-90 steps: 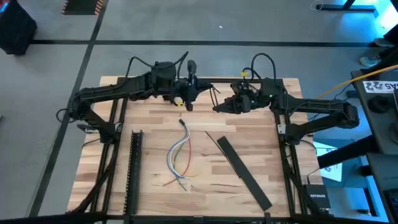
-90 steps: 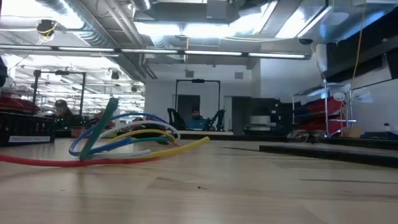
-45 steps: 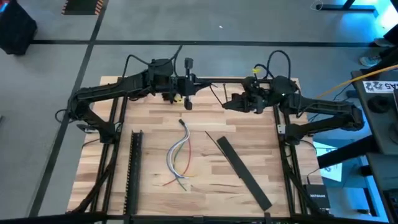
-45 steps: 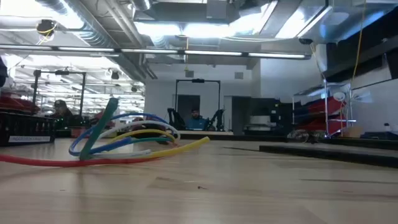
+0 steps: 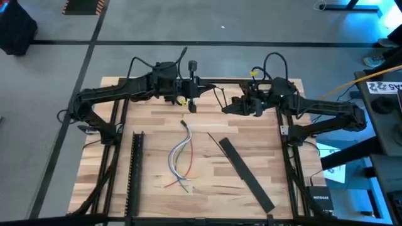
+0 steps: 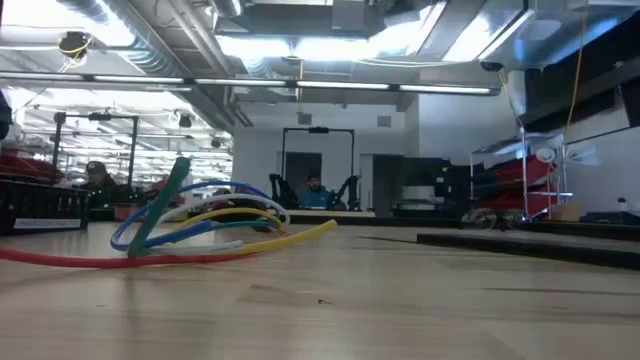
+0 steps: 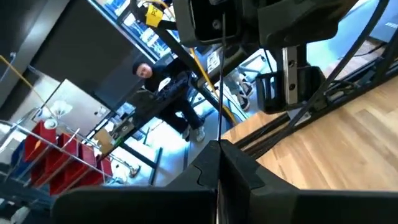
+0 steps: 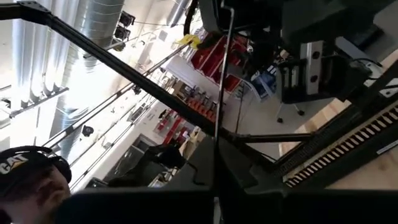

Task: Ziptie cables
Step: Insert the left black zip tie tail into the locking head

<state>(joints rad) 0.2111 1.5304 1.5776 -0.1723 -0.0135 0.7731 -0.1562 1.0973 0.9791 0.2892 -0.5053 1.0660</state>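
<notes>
Cables (image 5: 182,158) lie loose and fanned at table centre, unbundled, no tie around them; in the low view they rest as a slack heap on the wood (image 6: 200,228), so the tying itself looks wholly undone. Left gripper (image 5: 190,94) at 12 o'clock of the cables and right gripper (image 5: 227,105) at 1 o'clock both hang near the far edge, each with fingers pressed together on a thin dark strip running straight up between them in the wrist views, apparently a zip-tie. Open wood surrounds the cables; slotted rail (image 5: 134,172) at 9 o'clock and flat black bar (image 5: 246,174) at 3 o'clock limit sideways travel.
</notes>
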